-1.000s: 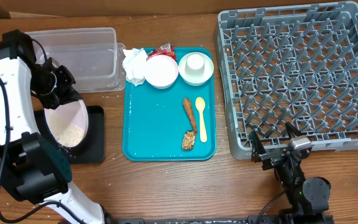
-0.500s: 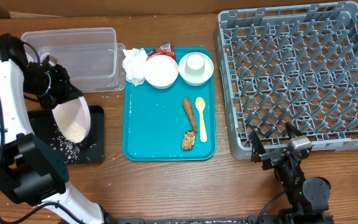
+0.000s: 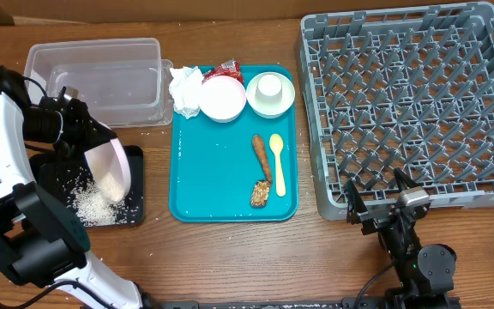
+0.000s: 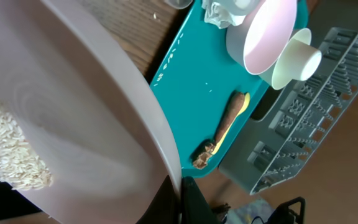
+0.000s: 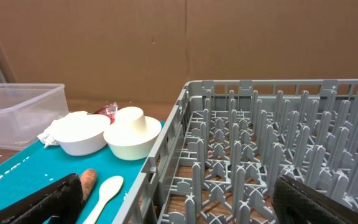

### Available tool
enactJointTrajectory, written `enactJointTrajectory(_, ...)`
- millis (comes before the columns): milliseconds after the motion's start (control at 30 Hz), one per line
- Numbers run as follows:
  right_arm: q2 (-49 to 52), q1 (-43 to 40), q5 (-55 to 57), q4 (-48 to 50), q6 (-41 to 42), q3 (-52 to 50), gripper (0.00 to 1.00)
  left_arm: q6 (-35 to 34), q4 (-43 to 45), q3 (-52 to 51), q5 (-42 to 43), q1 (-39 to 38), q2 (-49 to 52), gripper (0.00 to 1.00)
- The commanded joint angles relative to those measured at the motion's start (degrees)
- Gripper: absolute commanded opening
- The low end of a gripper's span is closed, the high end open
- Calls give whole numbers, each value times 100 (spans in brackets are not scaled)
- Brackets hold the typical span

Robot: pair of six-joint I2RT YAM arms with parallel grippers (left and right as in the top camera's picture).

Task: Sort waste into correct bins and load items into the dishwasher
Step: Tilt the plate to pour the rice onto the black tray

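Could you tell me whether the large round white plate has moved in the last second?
Yes. The large round white plate has tipped steeper over the shallow black rectangular tray, shifting toward the teal plastic tray.

Red wrapper (image 3: 227, 69) partly hidden by bowl (image 3: 222, 97), plate (image 4: 86, 124) cropped by frame edges

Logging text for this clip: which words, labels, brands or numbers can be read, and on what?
No text can be read.
Any print on the red wrapper is too small and blurred to read.
No markings show on the plate, bowls, tray, tub or rack.
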Motion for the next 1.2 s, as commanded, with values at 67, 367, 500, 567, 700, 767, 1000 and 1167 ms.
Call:
enactJointTrajectory(67,-42,13,35,24,-37,-59,100,586,-87,-33,846,234,-197,5)
enactJointTrajectory(367,-42,13,35,24,-37,-59,100,1051,-575,-33,1292,791,-197,4)
enactJointTrajectory(500,-42,13,35,24,-37,-59,100,1412,-752,-33,1508,1040,-197,4)
enactJointTrajectory(567,-42,13,35,24,-37,-59,100,1419,-824,-33,1506,1121,-197,4)
enactJointTrajectory(700,-42,13,35,24,-37,-59,100,1631,-1069,-33,1797,1235,-197,4)
enactJointTrajectory(767,-42,13,35,22,-37,-59,100,1847,-1014,-33,1974,1290,-195,4)
enactJointTrajectory(1000,-42,13,37,24,-37,-59,100,1773,-1121,-35,2015,1486,-190,4)
enactJointTrajectory(1167,-42,13,35,24,-37,-59,100,1696,-1102,-35,2020,1504,-201,4)
